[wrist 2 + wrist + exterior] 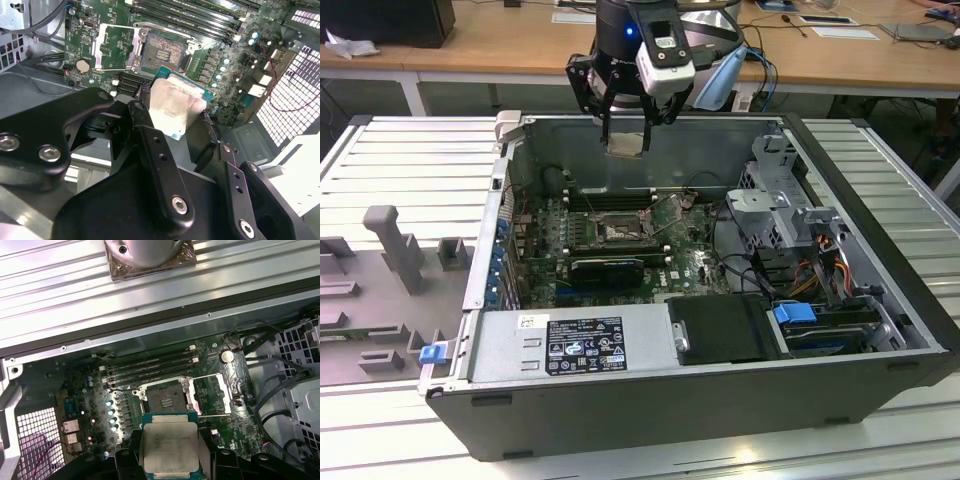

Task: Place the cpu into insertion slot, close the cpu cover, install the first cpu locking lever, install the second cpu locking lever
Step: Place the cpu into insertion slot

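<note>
surface: ribbed metal table [410, 160] | on it: open computer case [650, 400] | grey fixtures [395, 245], perhaps plastic
</note>
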`<act>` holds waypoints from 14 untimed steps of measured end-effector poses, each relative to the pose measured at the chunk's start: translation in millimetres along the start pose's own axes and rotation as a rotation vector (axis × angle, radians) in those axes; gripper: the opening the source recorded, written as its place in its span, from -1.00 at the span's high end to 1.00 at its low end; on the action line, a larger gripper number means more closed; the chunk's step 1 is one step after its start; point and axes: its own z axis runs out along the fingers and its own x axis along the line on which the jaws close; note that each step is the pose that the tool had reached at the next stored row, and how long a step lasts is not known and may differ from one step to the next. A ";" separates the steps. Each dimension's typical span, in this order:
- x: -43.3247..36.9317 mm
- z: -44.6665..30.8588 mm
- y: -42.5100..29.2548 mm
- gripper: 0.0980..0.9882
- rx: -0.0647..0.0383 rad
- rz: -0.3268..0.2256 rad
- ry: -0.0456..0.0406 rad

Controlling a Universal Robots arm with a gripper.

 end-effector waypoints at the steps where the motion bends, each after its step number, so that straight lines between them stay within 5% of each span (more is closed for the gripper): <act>1: 0.0 0.0 0.0 0.03 0.000 0.003 -0.0003; 8: 0.0 0.0 0.0 0.03 -0.001 0.037 -0.0033; 14: 0.0 0.3 -0.1 0.03 -0.003 0.143 -0.0129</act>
